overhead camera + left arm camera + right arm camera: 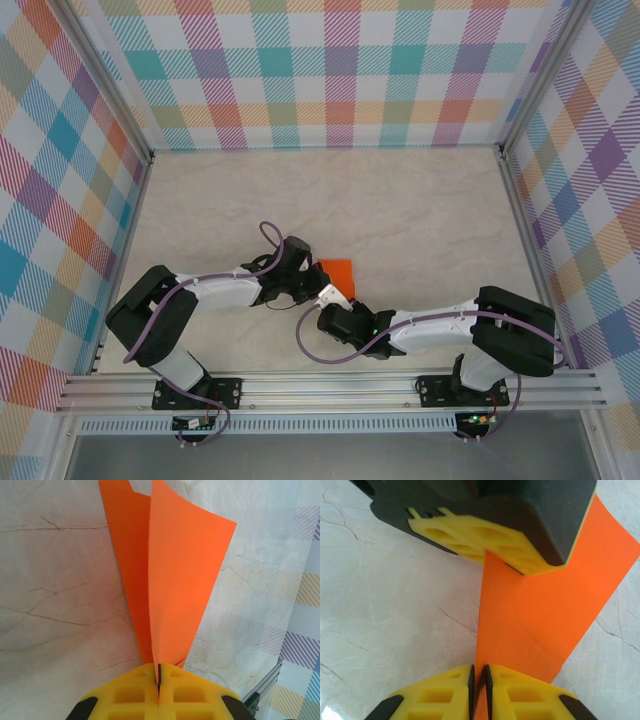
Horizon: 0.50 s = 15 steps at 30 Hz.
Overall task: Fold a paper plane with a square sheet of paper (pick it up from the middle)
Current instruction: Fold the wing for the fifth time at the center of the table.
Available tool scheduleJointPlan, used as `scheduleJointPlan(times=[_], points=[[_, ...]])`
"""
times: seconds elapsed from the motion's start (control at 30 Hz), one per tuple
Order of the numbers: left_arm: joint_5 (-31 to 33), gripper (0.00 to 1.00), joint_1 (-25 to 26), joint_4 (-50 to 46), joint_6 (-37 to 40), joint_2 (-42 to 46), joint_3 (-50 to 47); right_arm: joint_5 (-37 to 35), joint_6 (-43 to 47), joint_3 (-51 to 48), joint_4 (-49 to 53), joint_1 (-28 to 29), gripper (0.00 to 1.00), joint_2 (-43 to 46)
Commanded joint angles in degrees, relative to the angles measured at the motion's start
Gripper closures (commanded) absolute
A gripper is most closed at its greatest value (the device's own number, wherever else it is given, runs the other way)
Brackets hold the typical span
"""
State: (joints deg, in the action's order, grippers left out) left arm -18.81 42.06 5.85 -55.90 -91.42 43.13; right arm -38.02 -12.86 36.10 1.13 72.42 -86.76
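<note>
The square sheet of paper point(337, 270) is bright orange and sits near the middle of the table. In the left wrist view the sheet point(180, 570) is folded along a crease into two upright flaps that fan away from my left gripper point(159, 677), which is shut on the fold. In the right wrist view the sheet point(545, 615) hangs slantwise from the left gripper's yellow fingers point(485, 540) above. My right gripper point(479, 675) has its jaws almost together on the sheet's lower left edge, with a sliver of gap. From above, the left gripper point(320, 284) and right gripper point(338, 304) meet at the paper.
The marbled tabletop point(420, 210) stretches behind and to both sides of the arms. Plaid walls with metal rails point(515, 200) enclose it. A purple cable loops off each wrist point(268, 232).
</note>
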Motion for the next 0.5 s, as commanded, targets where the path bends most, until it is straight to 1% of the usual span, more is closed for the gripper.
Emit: scheduleJointPlan(times=[0.0, 0.13, 0.23, 0.3, 0.37, 0.47], points=[[-0.13, 0.97, -0.67, -1.88, 1.31, 0.65, 1.56, -1.53, -0.98, 1.09, 0.19, 0.25, 0.88, -0.43], [-0.09, 0.96, -0.7, -1.72, 1.3, 0.84, 1.37, -1.49, -1.88, 0.93, 0.49, 0.26, 0.95, -0.47], [0.22, 0.94, -0.73, -1.95, 1.32, 1.15, 1.25, -1.62, -2.95, 0.68, 0.69, 0.26, 0.97, -0.26], [0.56, 0.92, -0.67, -2.53, 1.49, 1.43, 1.21, -1.53, -3.5, 0.49, 0.5, 0.26, 0.98, 0.08], [0.95, 0.88, -0.67, -2.93, 1.76, 1.75, 1.03, -1.19, -3.59, 0.3, 0.14, 0.17, 1.0, 0.44], [1.85, 0.85, -0.7, -3.42, 1.83, 2.76, 0.53, -0.08, -3.8, 0.0, -0.31, 0.01, 1.0, 0.93]])
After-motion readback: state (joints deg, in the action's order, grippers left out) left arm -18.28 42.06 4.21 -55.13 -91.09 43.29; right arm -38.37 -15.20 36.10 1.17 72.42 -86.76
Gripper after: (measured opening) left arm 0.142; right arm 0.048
